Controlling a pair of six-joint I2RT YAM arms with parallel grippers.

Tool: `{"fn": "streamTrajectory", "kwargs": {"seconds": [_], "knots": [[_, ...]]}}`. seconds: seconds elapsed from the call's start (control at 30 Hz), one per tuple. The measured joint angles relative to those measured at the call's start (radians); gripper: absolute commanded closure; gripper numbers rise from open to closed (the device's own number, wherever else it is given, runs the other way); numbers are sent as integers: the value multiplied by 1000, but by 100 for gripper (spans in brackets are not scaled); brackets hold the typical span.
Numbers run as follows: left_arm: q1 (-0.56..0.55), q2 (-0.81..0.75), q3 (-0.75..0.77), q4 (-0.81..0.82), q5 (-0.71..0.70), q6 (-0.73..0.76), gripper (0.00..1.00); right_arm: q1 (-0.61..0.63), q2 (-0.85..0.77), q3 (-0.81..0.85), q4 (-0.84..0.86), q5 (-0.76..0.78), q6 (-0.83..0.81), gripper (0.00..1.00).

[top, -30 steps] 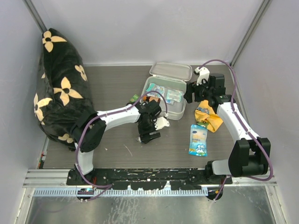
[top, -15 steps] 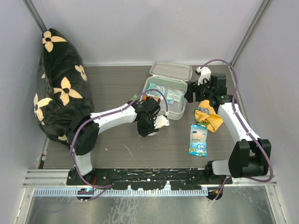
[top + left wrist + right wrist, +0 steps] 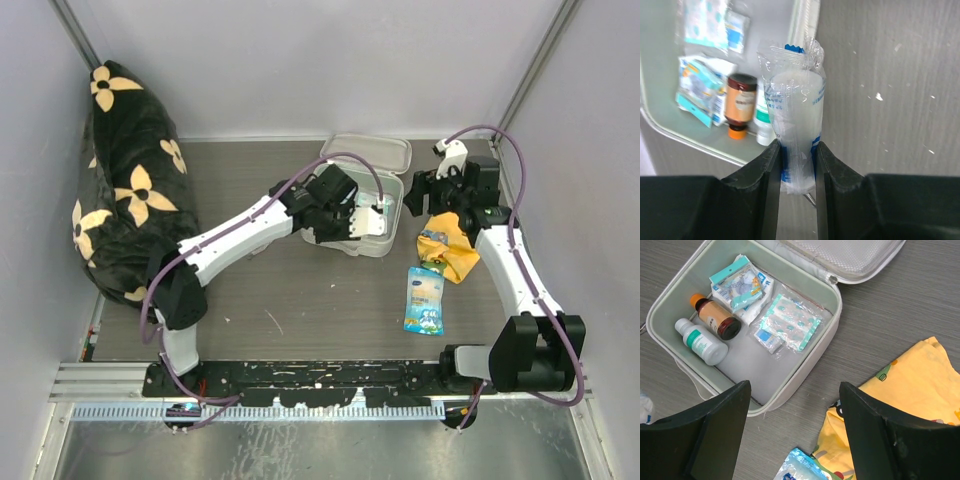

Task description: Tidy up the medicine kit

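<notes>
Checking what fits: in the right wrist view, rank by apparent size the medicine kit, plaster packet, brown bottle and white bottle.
1. medicine kit
2. plaster packet
3. white bottle and brown bottle, too alike to rank

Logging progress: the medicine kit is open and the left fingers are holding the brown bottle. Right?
No. In the left wrist view the left fingers hold a clear plastic packet; the brown bottle lies inside the open medicine kit.
</notes>
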Motion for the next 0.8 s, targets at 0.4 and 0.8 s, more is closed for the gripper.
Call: {"fn": "streamTrajectory", "kwargs": {"seconds": [0.4,0.8], "knots": [[4,245,212,32,-39,131,75,-110,-27,-6,3,-34,56,23],[47,451,468,-5,19,169,71,-139,-38,-23,23,-74,76,23]]}}
